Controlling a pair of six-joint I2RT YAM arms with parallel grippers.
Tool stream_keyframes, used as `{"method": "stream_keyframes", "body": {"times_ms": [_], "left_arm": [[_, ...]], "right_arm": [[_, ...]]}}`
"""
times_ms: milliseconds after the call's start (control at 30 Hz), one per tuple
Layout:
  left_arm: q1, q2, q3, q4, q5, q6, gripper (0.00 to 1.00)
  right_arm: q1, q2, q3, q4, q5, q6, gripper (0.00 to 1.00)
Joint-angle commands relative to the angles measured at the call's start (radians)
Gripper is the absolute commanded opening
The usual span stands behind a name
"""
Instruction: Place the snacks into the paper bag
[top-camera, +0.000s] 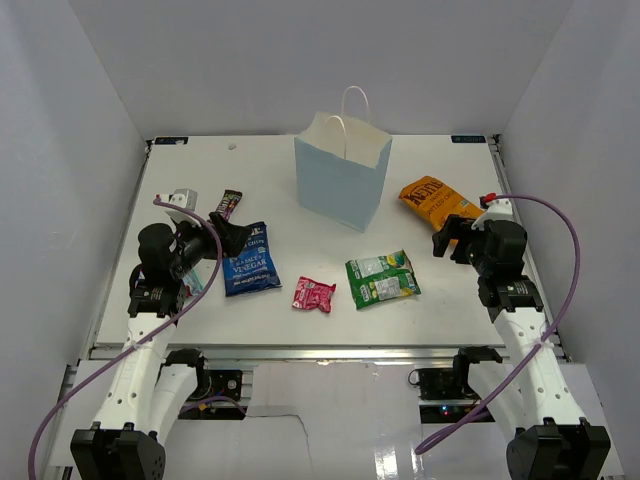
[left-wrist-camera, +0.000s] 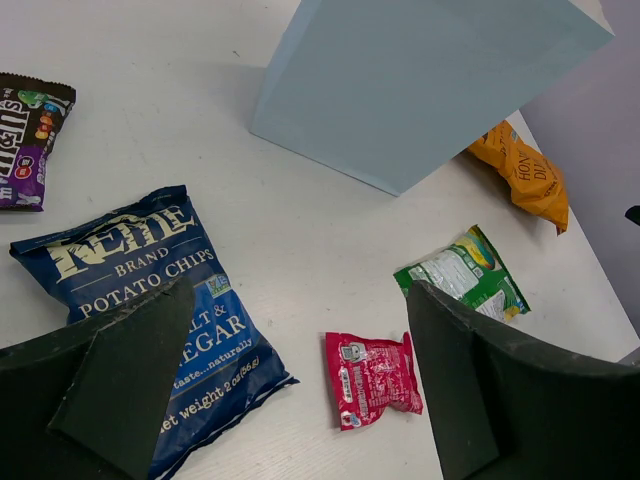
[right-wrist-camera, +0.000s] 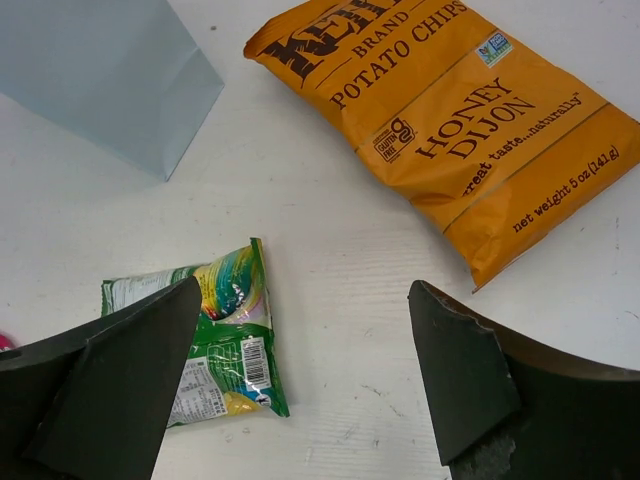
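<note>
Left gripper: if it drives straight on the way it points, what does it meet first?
Probably the paper bag; the left gripper points nearly level, well above the table. Depth unclear.

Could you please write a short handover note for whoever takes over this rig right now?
Left gripper: open, empty, close to the blue chip bag.
Right gripper: open, empty, between the orange chip bag and the green packet.
Paper bag: upright at the back middle of the table, mouth open.
Other snacks: pink-red packet in front of the bag, candy bar at back left.
Done: nothing; all five snacks lie outside the bag.
Left: pick up each snack and put it in the bag.
</note>
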Motion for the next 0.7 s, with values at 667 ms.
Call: {"method": "stream_keyframes", "body": {"times_ms": [667], "left_arm": [[0.004, 0.015, 0.014, 0.0, 0.001, 0.015, 0.98]], "right_arm": [[0.212, 0.541, 0.548, -0.74, -0.707, -1.43, 0.94]]}}
